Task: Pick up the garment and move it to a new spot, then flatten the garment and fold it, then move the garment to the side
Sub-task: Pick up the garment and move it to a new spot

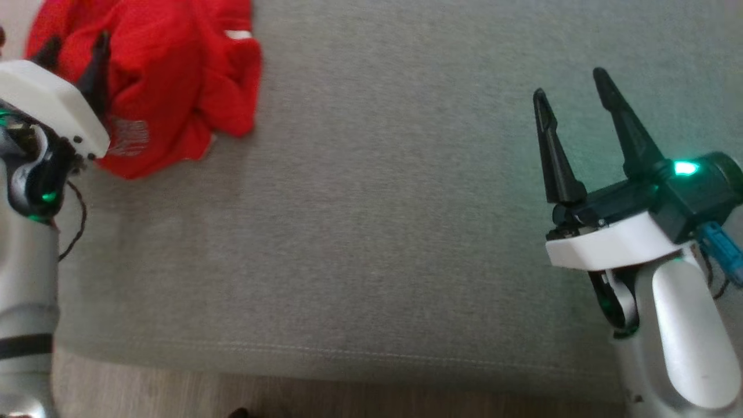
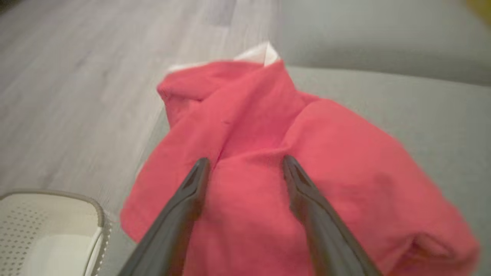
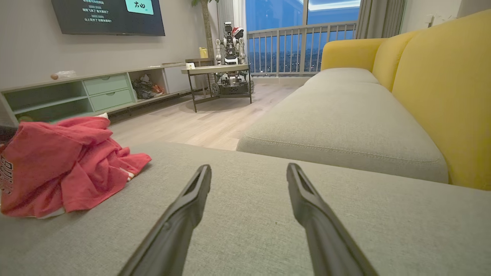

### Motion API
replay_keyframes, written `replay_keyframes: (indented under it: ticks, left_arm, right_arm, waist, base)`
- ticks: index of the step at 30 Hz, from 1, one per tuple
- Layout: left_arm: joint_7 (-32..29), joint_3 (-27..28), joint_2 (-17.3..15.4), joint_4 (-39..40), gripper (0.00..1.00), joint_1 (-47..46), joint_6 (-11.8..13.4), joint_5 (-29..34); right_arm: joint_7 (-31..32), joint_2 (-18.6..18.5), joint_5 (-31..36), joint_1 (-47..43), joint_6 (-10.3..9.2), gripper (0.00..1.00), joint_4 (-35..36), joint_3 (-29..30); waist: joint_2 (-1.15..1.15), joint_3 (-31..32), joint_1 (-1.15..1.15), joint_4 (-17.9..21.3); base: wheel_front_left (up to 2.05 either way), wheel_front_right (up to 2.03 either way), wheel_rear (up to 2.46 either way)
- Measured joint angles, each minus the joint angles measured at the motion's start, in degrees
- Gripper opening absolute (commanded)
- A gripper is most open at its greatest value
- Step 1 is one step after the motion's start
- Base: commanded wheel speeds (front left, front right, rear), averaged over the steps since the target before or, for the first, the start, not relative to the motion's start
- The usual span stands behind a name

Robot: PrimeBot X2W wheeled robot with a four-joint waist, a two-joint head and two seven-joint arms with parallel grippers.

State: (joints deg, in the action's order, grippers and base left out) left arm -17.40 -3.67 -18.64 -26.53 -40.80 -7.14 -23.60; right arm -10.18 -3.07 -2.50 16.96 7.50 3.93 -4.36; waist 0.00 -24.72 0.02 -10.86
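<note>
Garment (image 1: 174, 75): red, crumpled, is laid at the left end of the grey cushion (image 1: 377, 203), by its edge.
Left tool (image 2: 245, 161): is held over the garment, fingers spread apart; whether cloth is touched cannot be told.
Right tool (image 1: 570, 84): is held above bare cushion, well apart from the garment, fingers spread, nothing gripped.

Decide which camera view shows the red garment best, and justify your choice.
The right wrist view: the garment lies nearly whole and sharp on the grey cushion. The head view crops it at the corner, partly behind the left gripper. The left wrist view is close but blurred.
</note>
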Motion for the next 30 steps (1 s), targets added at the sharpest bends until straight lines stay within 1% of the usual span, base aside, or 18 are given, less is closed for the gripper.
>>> replay_keyframes:
  ticks: [5,10,11,12,14,16,19,23,30]
  left_arm:
    - [-3.87,-1.78,-2.66,-5.01,1.0,-2.47,-0.01,-0.8]
    - [-5.95,-4.12,-3.15,-8.28,1.0,-4.38,-0.01,-1.67]
    - [-6.49,-4.41,-3.23,-8.98,0.79,-4.54,-0.01,-2.12]
    - [-6.7,-4.61,-3.34,-9.55,0.0,-4.64,-0.01,-2.57]
    - [-6.67,-4.79,-3.46,-10.05,0.0,-4.74,-0.01,-2.81]
    - [-5.06,-4.93,-3.5,-10.84,0.0,-5.0,-0.44,-2.82]
    - [-2.63,-4.97,-3.59,-11.9,0.0,-5.39,-0.43,-2.75]
    - [4.56,-4.72,-3.68,-12.26,0.0,-5.41,-0.21,-2.22]
    - [15.45,-2.41,-3.38,-8.49,0.0,-5.55,0.89,-2.67]
  right_arm:
    - [-0.77,-0.01,0.0,0.76,0.0,1.0,0.01,-0.05]
    - [-1.35,-0.02,-0.01,0.79,0.0,1.0,-0.21,-0.01]
    - [-1.42,-0.02,-0.01,0.83,0.0,1.0,-0.22,-0.01]
    - [-1.43,-0.02,-0.01,0.88,0.0,1.0,-0.23,-0.01]
    - [-1.44,-0.02,-0.02,0.98,0.0,1.0,-0.27,-0.01]
    - [-1.45,-0.02,-0.16,1.19,0.0,1.0,-0.49,0.01]
    - [-1.54,-0.02,-0.16,1.2,0.0,1.0,-0.96,0.18]
    - [-1.96,-0.02,-0.2,1.18,0.0,1.0,-2.14,0.24]
    - [-2.53,-0.01,-1.23,0.95,0.0,1.0,-3.99,0.09]
  waist:
    - [0.0,-1.67,-0.01,2.7]
    - [0.0,-2.27,-0.02,3.8]
    - [0.0,-2.34,-0.02,3.89]
    - [0.0,-2.39,-0.02,3.97]
    - [0.0,-2.39,-0.02,4.03]
    - [0.0,-2.23,-0.02,4.06]
    - [0.0,-1.58,-0.02,3.92]
    - [0.0,0.4,-0.02,3.35]
    - [0.0,5.16,-0.02,2.43]
  base:
    - [0.0,0.0,0.0]
    - [0.0,0.0,0.0]
    - [0.0,0.0,0.0]
    - [0.0,0.0,0.0]
    - [0.0,0.0,0.0]
    - [0.0,0.0,0.0]
    - [0.0,0.0,0.0]
    - [0.0,0.0,0.0]
    - [0.0,0.0,0.0]
